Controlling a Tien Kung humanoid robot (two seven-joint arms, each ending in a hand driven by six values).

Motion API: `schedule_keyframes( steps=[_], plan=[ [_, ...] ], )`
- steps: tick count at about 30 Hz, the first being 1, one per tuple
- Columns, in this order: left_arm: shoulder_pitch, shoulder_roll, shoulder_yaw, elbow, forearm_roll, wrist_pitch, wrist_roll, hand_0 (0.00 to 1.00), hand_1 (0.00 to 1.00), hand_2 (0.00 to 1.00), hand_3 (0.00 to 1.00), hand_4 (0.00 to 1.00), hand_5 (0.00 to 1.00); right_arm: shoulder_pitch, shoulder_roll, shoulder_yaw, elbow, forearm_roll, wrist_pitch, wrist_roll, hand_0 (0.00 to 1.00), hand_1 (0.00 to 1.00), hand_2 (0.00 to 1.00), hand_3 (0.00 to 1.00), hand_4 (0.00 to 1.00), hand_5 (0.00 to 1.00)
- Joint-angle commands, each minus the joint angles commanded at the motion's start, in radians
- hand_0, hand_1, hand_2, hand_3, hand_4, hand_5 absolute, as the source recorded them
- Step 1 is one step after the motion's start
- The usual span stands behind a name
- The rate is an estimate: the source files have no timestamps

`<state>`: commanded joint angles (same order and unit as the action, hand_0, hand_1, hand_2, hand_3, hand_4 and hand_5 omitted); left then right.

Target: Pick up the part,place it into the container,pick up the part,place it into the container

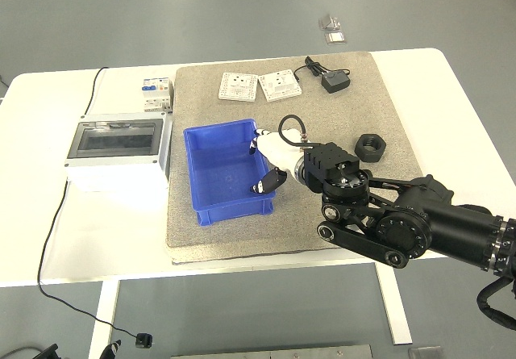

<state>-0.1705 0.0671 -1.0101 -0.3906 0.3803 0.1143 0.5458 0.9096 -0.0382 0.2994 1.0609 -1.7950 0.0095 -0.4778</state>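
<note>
Sitting on the grey mat (242, 238) toward its right edge is the part, a chunky black hex nut (371, 145) with a round hole through the middle, lying flat and touching nothing. The right hand (274, 161) comes in from the table's lower right on a bulky black arm (403, 222), its white palm and black-tipped fingers (266, 185) reaching over the right rim of the blue bin (201, 165). Fingers look loosely spread with nothing between them, so it's not gripping anything as far as I can see. The bin sits near the mat's left edge, and I can't make out anything inside it apart from the shadowed floor under the hand. Further back on the mat, near its far edge, are two white wall sockets (260, 85) side by side and a black power adapter (334, 81). Off the mat's left edge, a grey breaker box (117, 145) rests on the white table (48, 246).
</note>
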Motion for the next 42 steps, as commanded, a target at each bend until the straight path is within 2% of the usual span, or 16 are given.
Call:
schedule_keyframes(
  steps=[21,24,25,34,42],
  plan=[
    [0.002,0.0,-0.026,-0.005,0.025,-0.002,0.005,0.688,0.761,0.774,0.87,0.97,0.998,-0.006,-0.008,0.007,0.016,0.007,0.029,-0.033,0.788,0.768,0.926,0.772,0.877,0.419],
    [0.002,0.0,-0.03,-0.005,0.03,-0.003,0.006,0.688,0.761,0.774,0.87,0.97,0.998,-0.007,-0.009,0.011,0.018,-0.002,0.028,-0.037,0.788,0.768,0.926,0.772,0.877,0.419],
    [0.002,0.0,-0.031,-0.005,0.031,-0.003,0.006,0.688,0.76,0.772,0.869,0.972,0.998,-0.007,-0.009,0.012,0.018,-0.008,0.031,-0.04,0.804,0.781,0.942,0.819,0.874,0.408],
    [0.002,0.0,-0.038,-0.007,0.04,-0.004,0.009,0.688,0.76,0.774,0.866,0.974,0.998,-0.006,-0.011,0.023,0.035,-0.076,0.039,-0.056,0.81,0.787,0.949,0.823,0.874,0.408],
    [0.002,0.001,-0.042,-0.008,0.045,-0.006,0.009,0.688,0.76,0.772,0.864,0.976,0.998,-0.004,-0.011,0.021,0.041,-0.077,0.044,-0.063,0.807,0.789,0.951,0.828,0.872,0.403]
  ],
)
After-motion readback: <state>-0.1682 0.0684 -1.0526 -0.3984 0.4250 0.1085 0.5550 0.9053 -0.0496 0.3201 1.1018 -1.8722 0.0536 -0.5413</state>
